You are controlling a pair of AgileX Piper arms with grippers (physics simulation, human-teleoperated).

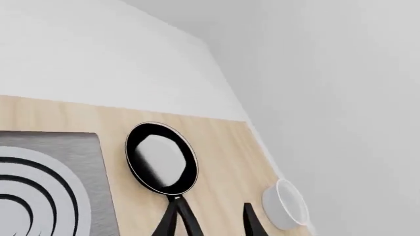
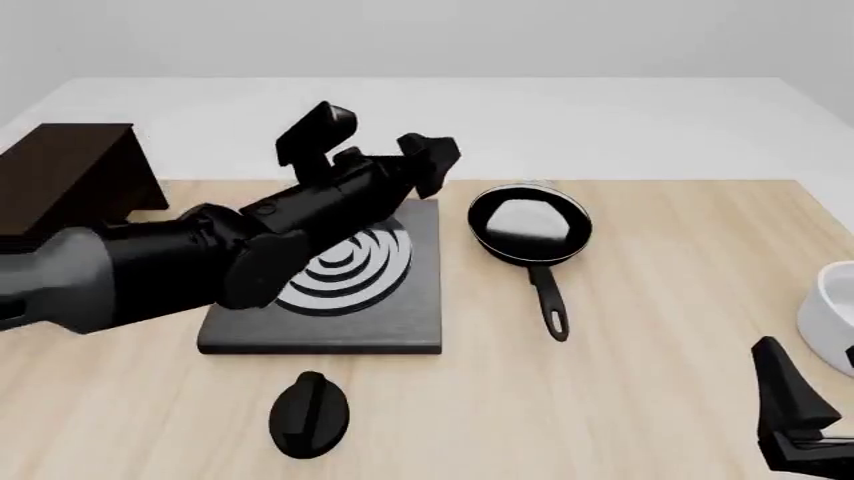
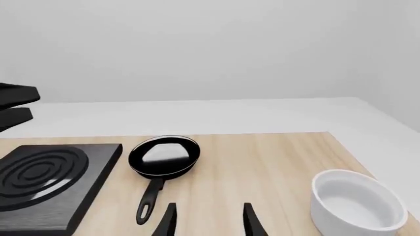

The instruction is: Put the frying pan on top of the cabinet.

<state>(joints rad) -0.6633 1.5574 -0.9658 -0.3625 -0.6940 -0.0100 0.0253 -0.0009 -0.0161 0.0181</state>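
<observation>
Pale wood tabletop [image 2: 641, 400] runs out to a plain white backdrop, with everything spread across its whole depth.

Left gripper [image 2: 374, 140] hangs above the far edge of the flat black square stove plate with silver rings [image 2: 340, 275], its two fingers standing apart with nothing between them. In its own wrist view the fingertips frame the handle of the small round black frying pan with a glossy inside [image 1: 161, 157], so it looks lined up on that handle but clear of it.

Right gripper [image 3: 206, 219] sits low at the near right corner, fingers spread and empty, beside a white round bowl [image 3: 354, 206].

Outward from there, the frying pan rests flat on the table just right of the stove plate, its long thin handle [image 2: 547, 300] pointing toward the arms. The dark brown box-shaped wooden cabinet [image 2: 60, 180] stands at the far left, well apart from the pan. A black knob [image 2: 310, 412] lies near the front edge.

The pan is likely rigid and fairly light but front-heavy: held far out on the slim handle it could droop or twist. A grip close to the bowl of the pan should carry it steadier.
</observation>
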